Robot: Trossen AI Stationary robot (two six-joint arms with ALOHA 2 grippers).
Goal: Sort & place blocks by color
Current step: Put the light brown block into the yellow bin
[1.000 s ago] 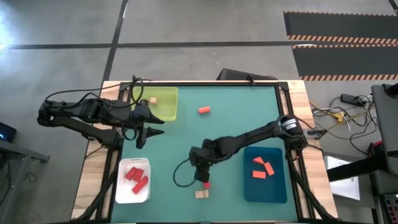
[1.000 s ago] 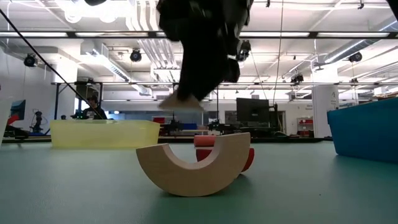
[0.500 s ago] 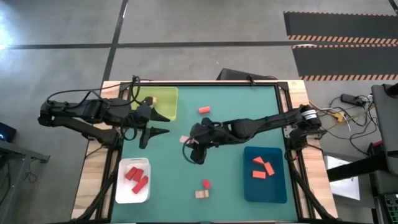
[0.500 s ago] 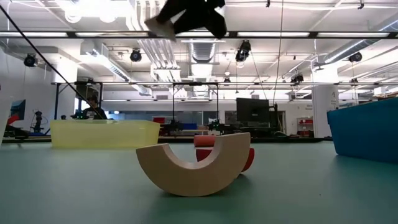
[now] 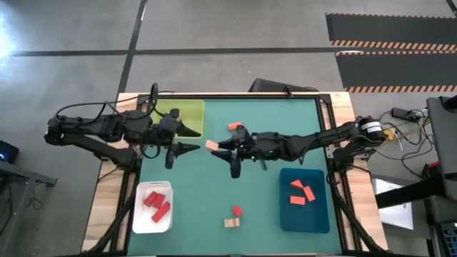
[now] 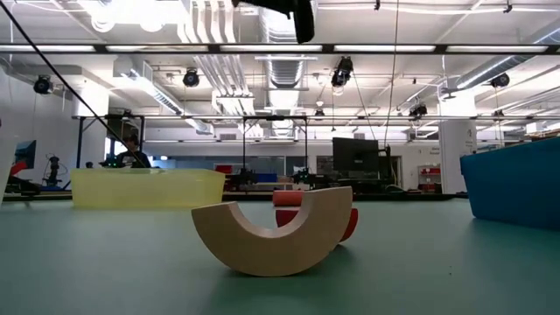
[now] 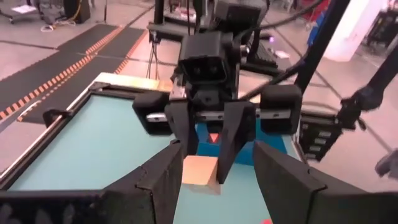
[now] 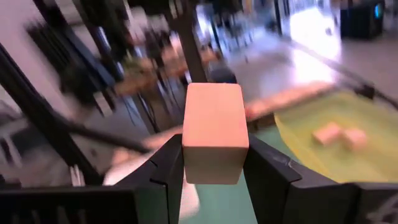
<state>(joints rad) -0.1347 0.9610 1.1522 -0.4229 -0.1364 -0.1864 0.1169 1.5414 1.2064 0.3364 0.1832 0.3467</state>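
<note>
A tan block point(image 5: 212, 145) is clamped between the fingers of the right end effector point(image 5: 216, 146), held up in the air over the middle of the tabletop point(image 5: 271, 121), toward its far edge. Just beside it, the left end effector point(image 5: 191, 140) is moving slowly with its fingers spread and nothing in them, next to the yellow-green tray point(image 5: 187, 123) in the far-left corner.
</note>
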